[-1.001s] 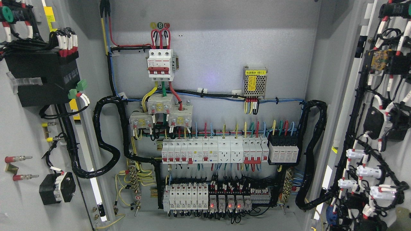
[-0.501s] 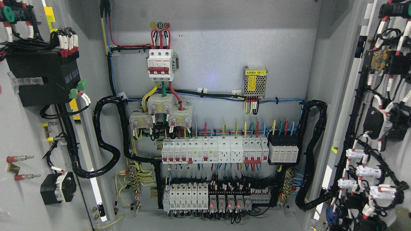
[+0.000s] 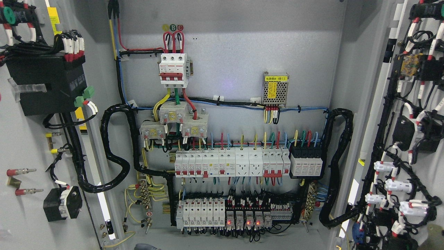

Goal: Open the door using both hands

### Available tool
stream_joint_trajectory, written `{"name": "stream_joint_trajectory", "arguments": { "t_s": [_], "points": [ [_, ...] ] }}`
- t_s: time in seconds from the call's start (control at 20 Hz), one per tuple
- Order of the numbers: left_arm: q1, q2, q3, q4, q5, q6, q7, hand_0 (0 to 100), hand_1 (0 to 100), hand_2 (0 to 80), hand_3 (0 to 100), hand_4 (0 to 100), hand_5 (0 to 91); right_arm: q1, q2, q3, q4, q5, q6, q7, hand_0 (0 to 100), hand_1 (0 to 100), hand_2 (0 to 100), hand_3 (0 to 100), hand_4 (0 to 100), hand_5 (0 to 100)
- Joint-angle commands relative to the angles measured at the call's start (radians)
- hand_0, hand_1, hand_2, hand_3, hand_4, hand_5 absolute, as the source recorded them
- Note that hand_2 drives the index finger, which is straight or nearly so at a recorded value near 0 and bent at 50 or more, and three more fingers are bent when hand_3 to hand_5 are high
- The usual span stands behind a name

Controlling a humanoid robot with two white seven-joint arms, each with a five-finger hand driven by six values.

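Two doors swung wide: left door point(image 3: 27, 146) filling the left edge, right door point(image 3: 412, 139) the right edge, both showing wired inner faces. Between them, grey back panel point(image 3: 229, 62) of the cabinet fully exposed. Thick black cable loop point(image 3: 114, 152) at lower left of panel. Long row of white breakers point(image 3: 229, 163) across the middle, second row point(image 3: 201, 211) beneath. Red-and-white main breaker point(image 3: 174, 69) up top. Small power module with yellow label point(image 3: 275, 88) to its right. Dark sliver point(image 3: 147, 247) at bottom edge, unidentifiable. Neither hand visible; fingers' state impossible to tell.
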Motion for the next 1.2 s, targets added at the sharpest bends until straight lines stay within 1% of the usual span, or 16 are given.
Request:
{"name": "stream_joint_trajectory", "arguments": {
  "t_s": [0.0,0.05,0.1,0.15,0.2,0.25,0.35,0.45,0.55,0.65,0.75,0.8,0.85,1.0,1.15],
  "points": [
    [0.118,0.017,0.001,-0.695,-0.006,-0.047,-0.005,12,56,0.0,0,0,0.0,0.161,-0.067,-0.131,-0.250,0.106,-0.016,-0.022,0,50,4,0,0,0],
    [0.126,0.025,-0.008,-0.733,-0.006,-0.047,-0.016,12,56,0.0,0,0,0.0,0.191,-0.090,-0.136,-0.280,0.103,-0.016,-0.041,0,50,4,0,0,0],
    [0.127,0.032,-0.015,-0.764,-0.006,-0.050,-0.031,12,56,0.0,0,0,0.0,0.211,-0.110,-0.150,-0.297,0.095,-0.017,-0.077,0,50,4,0,0,0],
    [0.127,0.039,-0.016,-0.796,-0.007,-0.060,-0.052,12,56,0.0,0,0,0.0,0.228,-0.115,-0.160,-0.309,0.094,-0.019,-0.106,0,50,4,0,0,0],
    [0.132,0.046,-0.019,-0.834,-0.007,-0.073,-0.081,12,56,0.0,0,0,0.0,0.253,-0.120,-0.162,-0.329,0.094,-0.019,-0.118,0,50,4,0,0,0],
    [0.138,0.054,-0.021,-0.870,-0.007,-0.081,-0.103,12,56,0.0,0,0,0.0,0.273,-0.126,-0.162,-0.349,0.095,-0.019,-0.121,0,50,4,0,0,0],
    [0.154,0.065,-0.024,-0.943,-0.007,-0.083,-0.117,12,56,0.0,0,0,0.0,0.317,-0.137,-0.163,-0.387,0.095,-0.031,-0.121,0,50,4,0,0,0],
    [0.160,0.066,-0.039,-1.014,-0.007,-0.083,-0.117,12,56,0.0,0,0,0.0,0.360,-0.163,-0.180,-0.403,0.098,-0.075,-0.121,0,50,4,0,0,0],
    [0.166,0.066,-0.044,-1.091,-0.007,-0.081,-0.117,12,56,0.0,0,0,0.0,0.389,-0.180,-0.225,-0.403,0.097,-0.120,-0.121,0,50,4,0,0,0],
    [0.164,0.066,-0.044,-1.149,-0.009,-0.081,-0.117,12,56,0.0,0,0,0.0,0.443,-0.201,-0.255,-0.412,0.095,-0.150,-0.118,0,50,4,0,0,0],
    [0.151,0.071,-0.044,-1.201,-0.009,-0.081,-0.117,12,56,0.0,0,0,0.0,0.480,-0.216,-0.274,-0.427,0.097,-0.178,-0.117,0,50,4,0,0,0],
    [0.144,0.074,-0.044,-1.215,-0.009,-0.078,-0.117,12,56,0.0,0,0,0.0,0.506,-0.227,-0.277,-0.432,0.097,-0.200,-0.117,0,50,4,0,0,0],
    [0.135,0.077,-0.042,-1.229,-0.009,-0.078,-0.117,12,56,0.0,0,0,0.0,0.529,-0.242,-0.280,-0.436,0.097,-0.235,-0.123,0,50,4,0,0,0],
    [0.126,0.104,-0.041,-1.293,-0.009,-0.073,-0.117,12,56,0.0,0,0,0.0,0.564,-0.250,-0.286,-0.436,0.100,-0.342,-0.124,0,50,4,0,0,0],
    [0.126,0.124,-0.036,-1.350,-0.009,-0.078,-0.117,12,56,0.0,0,0,0.0,0.630,-0.250,-0.295,-0.441,0.101,-0.399,-0.124,0,50,4,0,0,0]
  ]
}}
